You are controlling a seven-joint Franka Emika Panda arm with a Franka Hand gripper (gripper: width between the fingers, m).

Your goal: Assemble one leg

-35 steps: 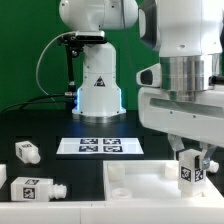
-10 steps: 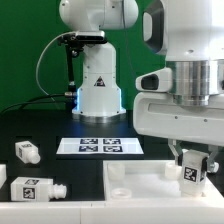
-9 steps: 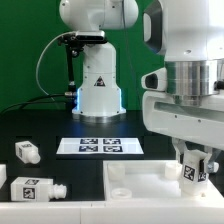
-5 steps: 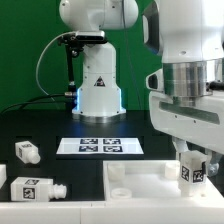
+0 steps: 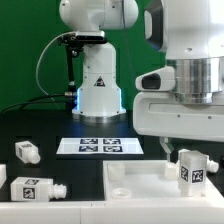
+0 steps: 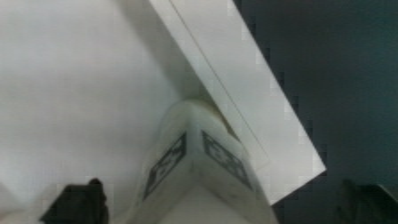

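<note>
Where a moment ago the arm's white housing hung low over the leg (image 5: 190,168) and covered its upper part, that housing has now turned a little and the gripper has opened wider, so the leg's top edge shows clear beneath it. The leg itself has not moved: it stands upright on the large white slab (image 5: 130,185), near the exterior view's right edge, with a black-and-white square tag facing the camera. In the wrist view the gripper (image 6: 228,205) looks down on that leg (image 6: 199,150); its two dark fingertips (image 6: 75,203) stand wide apart, one on each side, and neither touches it. Two more white blocks lie on the black table (image 5: 50,125) at the exterior view's left, where they were before: one (image 5: 27,151) farther back and one (image 5: 33,187) nearer, the nearer showing a square tag and a short round peg. The marker board (image 5: 100,146) lies flat behind the slab, carrying four tags. The tags bear only block patterns, and no brand or word can be read.
</note>
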